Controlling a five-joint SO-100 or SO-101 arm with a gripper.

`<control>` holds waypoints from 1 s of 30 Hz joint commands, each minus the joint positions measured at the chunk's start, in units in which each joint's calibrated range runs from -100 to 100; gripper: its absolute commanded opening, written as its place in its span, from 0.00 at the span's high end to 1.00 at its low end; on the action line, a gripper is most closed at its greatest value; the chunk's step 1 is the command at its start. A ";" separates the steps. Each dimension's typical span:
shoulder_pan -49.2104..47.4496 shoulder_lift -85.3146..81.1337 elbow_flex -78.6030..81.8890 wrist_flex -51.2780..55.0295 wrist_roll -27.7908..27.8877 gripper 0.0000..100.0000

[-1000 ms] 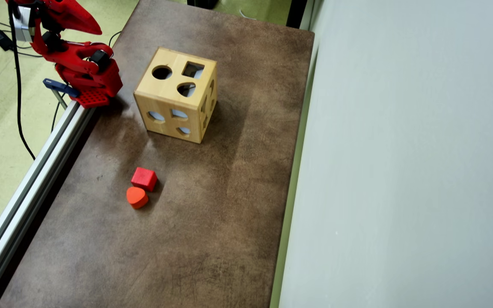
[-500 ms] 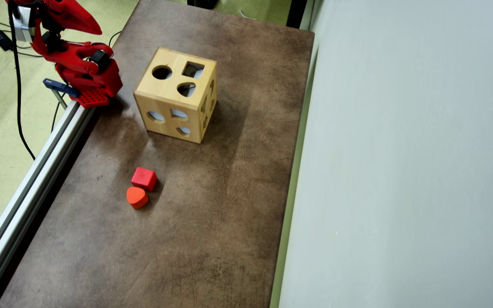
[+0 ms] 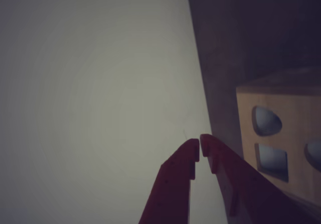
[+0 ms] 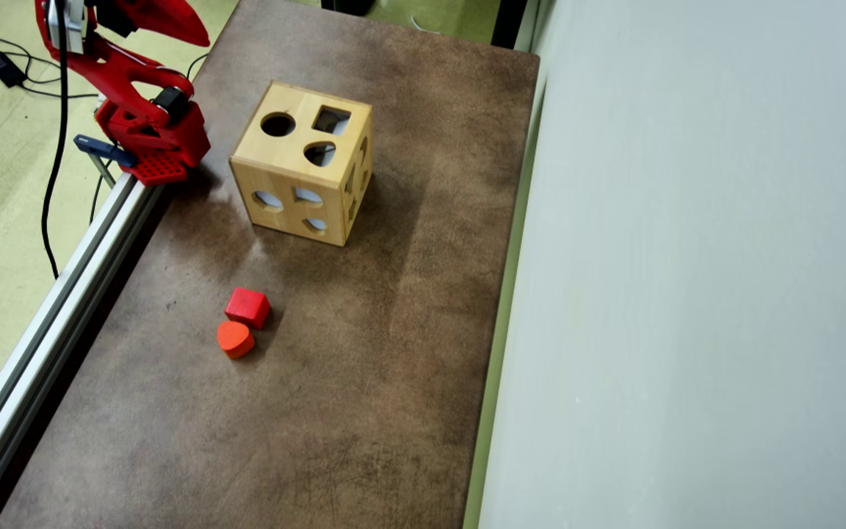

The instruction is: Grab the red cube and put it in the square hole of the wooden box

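Red plastic fingers fill the wrist view's bottom edge: my gripper (image 3: 200,144), 2 tapered tips nearly touching, only a sliver of gap, nothing between them. Matte finish w/ stepped notches on inner edges.

Wooden box (image 3: 281,133) sits at approx 3 o'clock of the tips in wrist view; pale smooth wood, 3 cutouts visible on the facing side, 1 rounded, 1 squarish, 1 cut off at frame edge.

Overhead view: box (image 4: 304,173) shows 3 holes on top, round, square hole (image 4: 331,120) and a rounded-triangle one; more cutouts on 2 side faces. Table (image 4: 393,330) is brown, mottled, worn-looking.

Red cube (image 4: 248,306) lies on the table at approx 7 o'clock from box, well apart from it. 1 orange rounded-triangle block (image 4: 235,339) just beside the cube at its 7 o'clock, touching or nearly, can't tell. My arm base (image 4: 151,139) at box's 9 o'clock, clamped to an aluminium rail (image 4: 63,294).
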 commanded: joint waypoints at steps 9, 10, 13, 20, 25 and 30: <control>18.85 32.06 -8.08 -1.32 6.94 0.99; 18.85 33.84 -8.00 -1.32 9.04 0.99; 18.93 38.77 -7.28 -1.24 14.46 0.99; 18.93 50.15 -7.28 -1.24 23.74 0.99; 18.85 56.52 -7.37 -1.32 27.25 0.99; 18.78 61.27 -7.28 -1.40 27.50 0.99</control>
